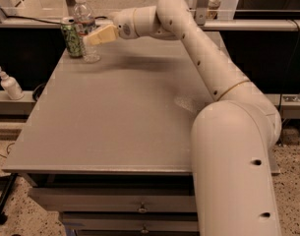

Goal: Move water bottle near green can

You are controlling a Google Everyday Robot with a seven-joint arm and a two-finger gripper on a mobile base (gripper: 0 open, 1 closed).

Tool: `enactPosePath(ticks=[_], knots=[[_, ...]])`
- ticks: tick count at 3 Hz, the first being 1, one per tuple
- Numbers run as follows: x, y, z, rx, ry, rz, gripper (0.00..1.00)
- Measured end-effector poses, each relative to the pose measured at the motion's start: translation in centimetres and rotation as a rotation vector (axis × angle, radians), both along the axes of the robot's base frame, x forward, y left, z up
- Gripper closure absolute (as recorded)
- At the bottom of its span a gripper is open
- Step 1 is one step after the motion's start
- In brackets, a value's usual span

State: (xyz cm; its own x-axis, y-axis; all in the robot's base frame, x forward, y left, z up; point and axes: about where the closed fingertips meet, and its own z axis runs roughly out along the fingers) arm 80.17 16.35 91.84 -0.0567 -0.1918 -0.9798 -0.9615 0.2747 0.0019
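Standing upright at the far corner of the table (115, 122), the water bottle (83, 18) is just beside the green can (70, 38), seemingly where the task wants it. The gripper (92, 37) reaches its midsection; it is open and does not clasp the bottle.

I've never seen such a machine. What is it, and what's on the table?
That is a robot: a bulky white body with one long jointed arm reaching across a grey table. There is one camera view, looking down over the table from the robot's side. The arm's tip, the end effector, is its grasping part; it is at the far left corner, right against a clear water bottle. A green can stands close beside the bottle, on its left. The bottle is not gripped. A small white pump bottle sits on a ledge left of the table.
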Motion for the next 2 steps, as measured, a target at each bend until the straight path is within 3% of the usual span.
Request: enactPosePath(ticks=[2], knots=[[1.3,-13.3,3.7,-0.049,-0.088,-0.145,0.00]])
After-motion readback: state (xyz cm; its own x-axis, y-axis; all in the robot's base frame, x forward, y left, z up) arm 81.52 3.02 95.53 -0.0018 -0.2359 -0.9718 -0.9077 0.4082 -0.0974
